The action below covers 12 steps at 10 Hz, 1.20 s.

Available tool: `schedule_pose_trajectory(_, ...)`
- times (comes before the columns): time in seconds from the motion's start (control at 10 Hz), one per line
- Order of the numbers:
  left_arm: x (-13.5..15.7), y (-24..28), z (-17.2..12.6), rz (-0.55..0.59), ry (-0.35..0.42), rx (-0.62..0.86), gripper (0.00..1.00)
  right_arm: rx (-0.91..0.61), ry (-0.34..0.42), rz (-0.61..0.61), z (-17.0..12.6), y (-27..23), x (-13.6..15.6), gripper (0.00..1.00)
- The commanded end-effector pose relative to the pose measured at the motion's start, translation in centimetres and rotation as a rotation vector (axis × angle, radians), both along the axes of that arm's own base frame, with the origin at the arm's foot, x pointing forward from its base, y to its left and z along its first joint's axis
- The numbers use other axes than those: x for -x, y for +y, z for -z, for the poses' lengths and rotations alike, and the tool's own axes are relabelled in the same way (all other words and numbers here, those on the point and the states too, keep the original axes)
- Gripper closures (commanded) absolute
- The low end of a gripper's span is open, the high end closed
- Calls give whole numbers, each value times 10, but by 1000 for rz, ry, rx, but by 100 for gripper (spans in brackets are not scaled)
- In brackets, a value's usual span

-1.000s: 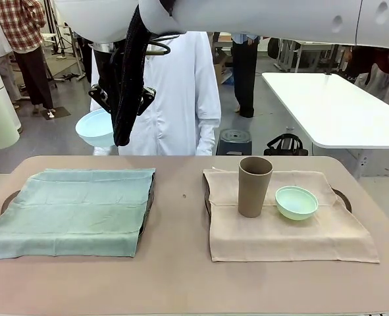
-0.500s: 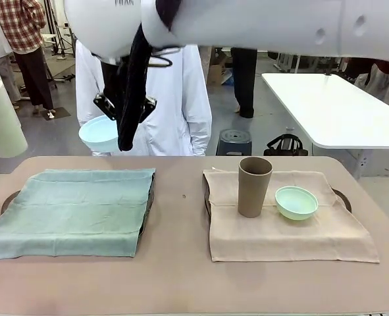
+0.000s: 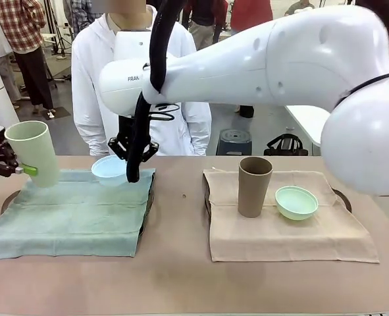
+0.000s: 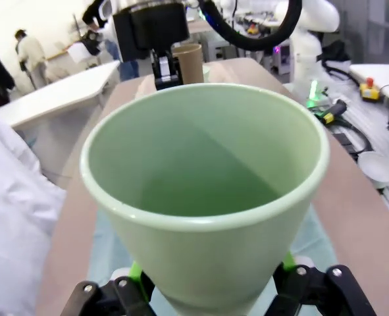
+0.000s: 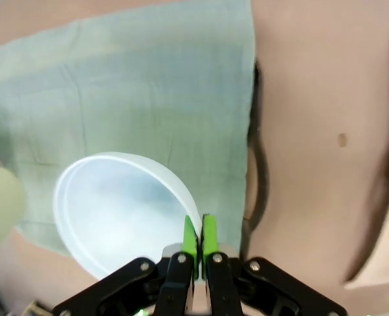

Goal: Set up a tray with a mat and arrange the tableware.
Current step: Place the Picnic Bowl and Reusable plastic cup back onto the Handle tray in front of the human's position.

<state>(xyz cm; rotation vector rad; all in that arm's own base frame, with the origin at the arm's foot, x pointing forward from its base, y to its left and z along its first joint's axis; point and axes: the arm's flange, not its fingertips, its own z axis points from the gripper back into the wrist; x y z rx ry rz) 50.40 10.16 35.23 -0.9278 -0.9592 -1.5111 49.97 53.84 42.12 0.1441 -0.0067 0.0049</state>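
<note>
My right gripper (image 3: 132, 157) reaches across to the left tray and is shut on the rim of the light blue bowl (image 3: 108, 169), which hangs just over the far edge of the green mat (image 3: 69, 210). From the right wrist, the gripper (image 5: 199, 238) pinches the bowl (image 5: 115, 210) above the mat (image 5: 128, 92). My left gripper (image 3: 10, 164) is shut on the pale green tumbler (image 3: 33, 153), held slightly tilted above the mat's far left corner. The left wrist view looks into that tumbler (image 4: 207, 191). A brown tumbler (image 3: 254, 186) and a mint green bowl (image 3: 296, 202) stand on the beige mat (image 3: 286, 230).
Each mat covers a dark tray, whose rims (image 3: 149, 197) (image 3: 342, 195) peek out at the sides. A person in a white coat (image 3: 92, 85) stands at the far edge behind the left tray. Bare table lies between the trays and along the front.
My right arm has come down with the light blue bowl from in front of the person to the green mat's far edge. The left gripper has brought the pale green tumbler inward and lower.
</note>
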Motion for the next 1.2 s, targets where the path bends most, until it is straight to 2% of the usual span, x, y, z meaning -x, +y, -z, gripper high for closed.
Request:
schedule_pose_trajectory(0.0,-13,12,9,23,10,3,16,-16,47,-24,-5,10,-5,96)
schedule_pose_trajectory(0.1,-13,12,15,3,36,12,16,29,44,-4,-6,8,1,96)
schedule_pose_trajectory(0.2,-6,3,12,1,15,0,16,-2,14,-6,6,5,2,96)
schedule_pose_trajectory(0.4,-10,7,23,-3,32,1,16,8,26,-11,7,6,5,96)
schedule_pose_trajectory(0.5,-6,7,25,17,11,22,16,4,37,-26,11,7,7,96)
schedule_pose_trajectory(1.1,-9,-2,57,51,-19,14,16,25,8,-140,49,26,-8,96)
